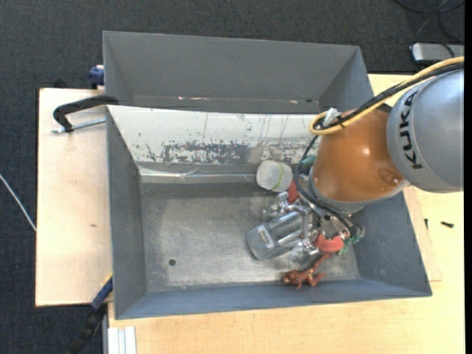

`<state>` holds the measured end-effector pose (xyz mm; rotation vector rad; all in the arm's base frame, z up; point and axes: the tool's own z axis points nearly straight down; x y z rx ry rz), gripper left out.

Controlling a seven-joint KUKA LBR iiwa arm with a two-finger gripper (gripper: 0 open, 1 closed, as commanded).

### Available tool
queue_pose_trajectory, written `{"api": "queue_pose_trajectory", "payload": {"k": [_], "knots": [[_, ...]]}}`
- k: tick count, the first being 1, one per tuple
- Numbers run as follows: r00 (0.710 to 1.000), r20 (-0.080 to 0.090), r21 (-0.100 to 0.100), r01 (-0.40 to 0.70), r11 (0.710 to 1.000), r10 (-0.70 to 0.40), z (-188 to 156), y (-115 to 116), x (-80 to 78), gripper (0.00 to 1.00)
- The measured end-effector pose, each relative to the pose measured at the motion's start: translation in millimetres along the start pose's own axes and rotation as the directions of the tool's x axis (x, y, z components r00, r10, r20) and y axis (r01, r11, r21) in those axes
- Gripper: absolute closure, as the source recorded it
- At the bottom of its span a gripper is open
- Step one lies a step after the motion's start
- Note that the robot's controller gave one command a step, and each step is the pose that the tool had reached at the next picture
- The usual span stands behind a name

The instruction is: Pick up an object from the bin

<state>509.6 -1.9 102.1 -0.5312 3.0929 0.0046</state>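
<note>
My gripper is low in the bin's right part, close to the front wall, under the arm's orange cover. Right at it, on its left side, a grey, see-through cylinder-like thing lies on its side on the floor. The small red things are the gripper's own fingertips, one toward the back and one toward the front. Just in front, by the front wall, lies a little brown-red figure. Behind the gripper a pale green round thing rests near the back wall.
The arm with its orange cover and yellow cable comes in over the bin's right wall and hides the floor there. The left half of the bin floor is bare metal.
</note>
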Motion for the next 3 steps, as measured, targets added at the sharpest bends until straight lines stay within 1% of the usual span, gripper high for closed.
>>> {"api": "queue_pose_trajectory", "payload": {"k": [1, 2, 3], "knots": [[0.967, 0.011, -0.006, 0.254, 0.967, -0.254, 20.9, -38.8, -5.3, 1.00], [0.967, 0.011, -0.006, 0.253, 0.967, -0.253, 21.0, -38.8, -5.3, 1.00], [0.951, -0.003, 0.000, 0.308, 0.951, -0.308, -109.4, -35.5, -13.2, 1.00]]}}
